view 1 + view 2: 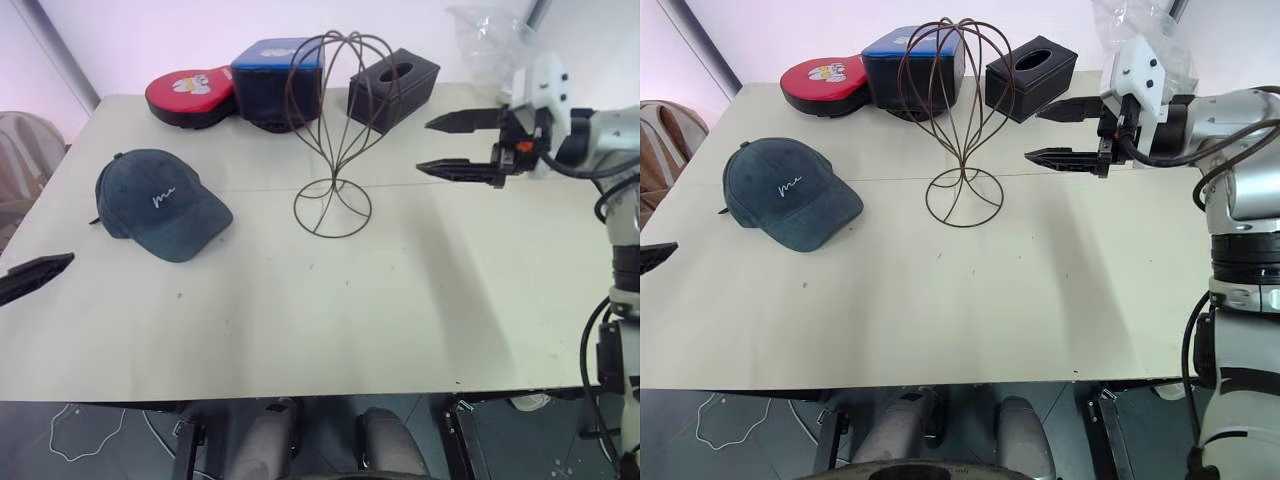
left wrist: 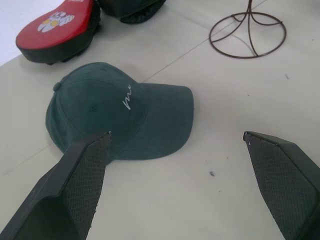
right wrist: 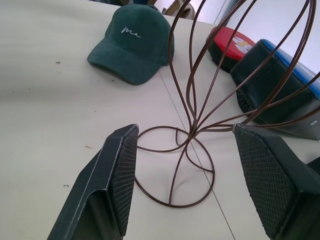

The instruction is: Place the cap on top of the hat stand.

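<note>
**Cap on bench, both pincers empty**

The cap (image 1: 160, 203) is lying crown-up at the left of the head view, brim pointing toward lower right, well apart from the hat stand (image 1: 335, 130), which is standing upright at centre. Nothing is being held yet.

The left pincer (image 2: 177, 145) is hovering just short of the cap, jaws spread wide. The right pincer (image 1: 455, 145) is hanging level to the right of the stand, jaws also gaping, empty.

Handling guess: the cap is looking light and soft, so the crown is likely collapsing under a pinch; the brim is the stiffer part and the better place to grip. The stand is thin wire and probably tipping easily if bumped.

The bench (image 1: 400, 320) is pale, flat and matte. A red flat case (image 1: 190, 92), a blue-topped case (image 1: 275, 75) and a black tissue box (image 1: 393, 88) are sitting along the far edge, behind the stand.
</note>
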Tool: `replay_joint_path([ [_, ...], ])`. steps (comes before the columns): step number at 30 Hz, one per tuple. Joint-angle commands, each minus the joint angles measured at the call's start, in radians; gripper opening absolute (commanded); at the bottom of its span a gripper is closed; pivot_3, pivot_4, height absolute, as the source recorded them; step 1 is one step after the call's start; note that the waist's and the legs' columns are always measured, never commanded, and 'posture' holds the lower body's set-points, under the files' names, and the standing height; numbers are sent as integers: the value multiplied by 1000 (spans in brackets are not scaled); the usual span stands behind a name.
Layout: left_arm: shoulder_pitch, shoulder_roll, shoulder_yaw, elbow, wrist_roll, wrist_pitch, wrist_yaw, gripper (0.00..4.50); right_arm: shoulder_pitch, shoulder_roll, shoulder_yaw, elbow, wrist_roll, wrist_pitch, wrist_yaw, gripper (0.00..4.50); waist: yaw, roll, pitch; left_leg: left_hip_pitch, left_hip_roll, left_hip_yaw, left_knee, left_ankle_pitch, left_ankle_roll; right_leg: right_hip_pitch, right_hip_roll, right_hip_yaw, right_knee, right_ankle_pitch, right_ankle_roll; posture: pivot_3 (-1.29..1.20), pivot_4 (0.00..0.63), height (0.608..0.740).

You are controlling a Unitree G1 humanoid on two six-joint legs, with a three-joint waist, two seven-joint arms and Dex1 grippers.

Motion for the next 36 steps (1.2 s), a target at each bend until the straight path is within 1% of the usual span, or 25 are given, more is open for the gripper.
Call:
replay_joint_path([
  [1,-11,0,44,-13,-4,-11,18,4459,-39,0,-14,-5,1,-16,4,3068,0,0,0,0,0,0,0,0,0,0,0,0,0,0,0,0,150,740],
  [5,-37,7,25,-2,-17,1,46,4459,-38,4,-14,-4,-2,-15,5,3068,0,0,0,0,0,0,0,0,0,0,0,0,0,0,0,0,150,740],
  [15,-34,-10,-11,-20,-32,-5,63,4459,-27,4,-20,-18,-3,-1,4,3068,0,0,0,0,0,0,0,0,0,0,0,0,0,0,0,0,150,740],
  [25,-48,-58,-80,-91,-53,-14,133,4459,-16,8,-28,-45,14,24,-4,3068,1,0,0,0,0,0,0,0,0,0,0,0,0,0,0,0,150,740],
  [31,-41,-79,-157,-153,-23,-44,188,4459,-1,9,-34,-67,25,53,-10,3068,1,0,0,0,0,0,0,0,0,0,0,0,0,0,0,0,150,740],
  [36,-56,-88,-289,-213,67,-89,310,4459,13,9,-36,-88,34,70,-21,3068,3,0,0,0,0,0,0,0,0,0,0,0,0,0,0,0,150,740],
])
